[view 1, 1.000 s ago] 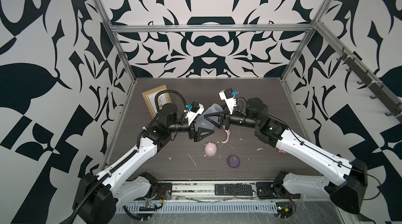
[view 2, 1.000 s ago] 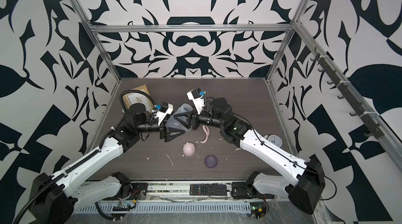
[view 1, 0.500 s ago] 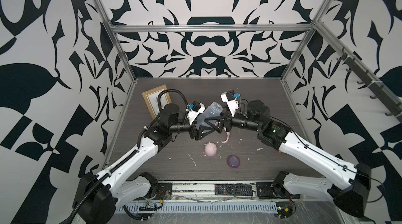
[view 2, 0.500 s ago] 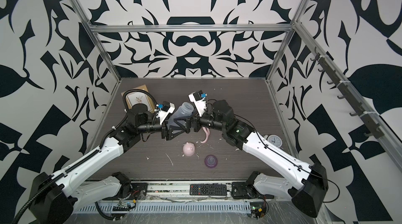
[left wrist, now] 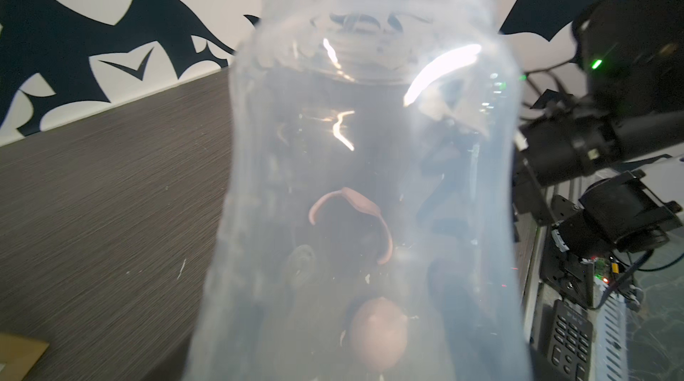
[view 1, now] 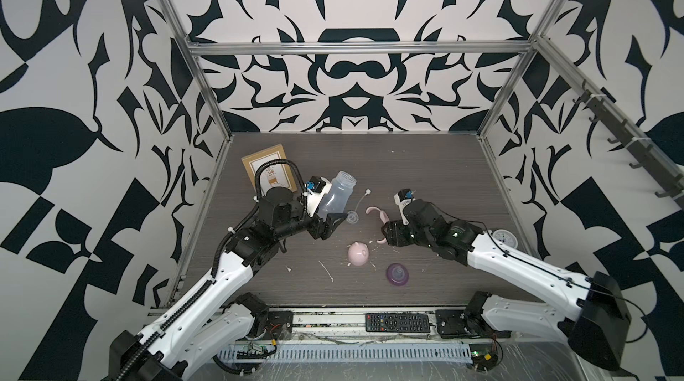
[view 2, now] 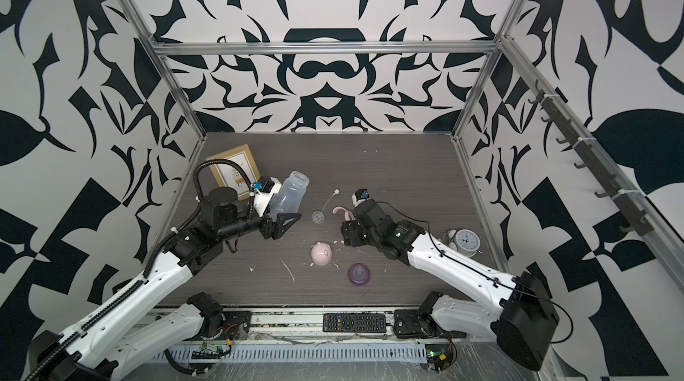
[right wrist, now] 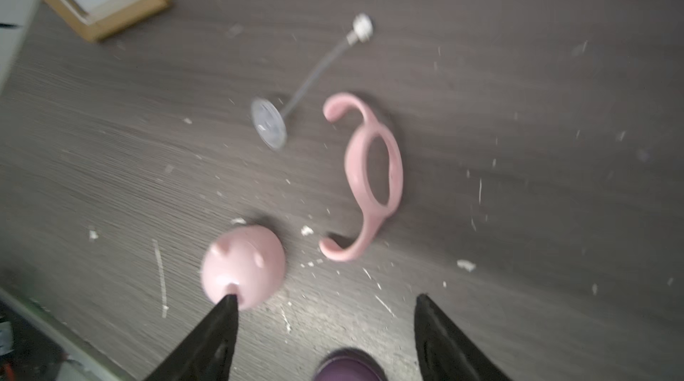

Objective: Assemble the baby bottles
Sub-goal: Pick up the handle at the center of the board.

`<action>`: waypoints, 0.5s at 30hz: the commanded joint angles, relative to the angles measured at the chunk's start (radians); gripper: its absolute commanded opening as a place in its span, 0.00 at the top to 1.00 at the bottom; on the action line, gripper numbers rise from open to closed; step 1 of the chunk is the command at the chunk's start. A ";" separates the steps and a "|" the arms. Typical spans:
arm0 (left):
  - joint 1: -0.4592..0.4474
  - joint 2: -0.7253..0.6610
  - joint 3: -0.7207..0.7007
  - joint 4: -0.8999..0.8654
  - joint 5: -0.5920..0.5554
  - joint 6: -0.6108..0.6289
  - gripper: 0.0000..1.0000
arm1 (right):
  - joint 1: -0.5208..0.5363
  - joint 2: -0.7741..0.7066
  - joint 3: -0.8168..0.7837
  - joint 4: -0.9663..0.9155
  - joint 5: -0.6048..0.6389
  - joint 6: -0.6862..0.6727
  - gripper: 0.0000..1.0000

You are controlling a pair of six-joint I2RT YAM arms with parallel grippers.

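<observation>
Left end effector [view 1: 330, 221] clamps the bottle [view 1: 335, 194] by its base, tilted up off the desk [view 1: 425, 175]. Right end effector [right wrist: 325, 301] hangs wide and empty near the ring [right wrist: 370, 175]. Slick plastic, low grip: pressing the ring on could twist the bottle loose.

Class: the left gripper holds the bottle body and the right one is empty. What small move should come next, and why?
Probably lower the open right gripper onto the pink two-handled ring and close on it. The left gripper holds the bottle body tilted off the table, neck bare, and the ring lies loose on the table near the right gripper.
</observation>
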 commanded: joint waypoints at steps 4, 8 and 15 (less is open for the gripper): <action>0.003 -0.048 -0.031 -0.032 -0.049 0.007 0.60 | 0.009 0.129 -0.075 0.224 0.034 0.194 0.33; 0.003 -0.060 -0.038 -0.046 -0.053 0.010 0.60 | 0.007 0.206 -0.081 0.320 0.040 0.198 0.39; 0.004 -0.073 -0.055 -0.049 -0.059 0.014 0.60 | 0.009 0.319 -0.061 0.380 0.058 0.232 0.58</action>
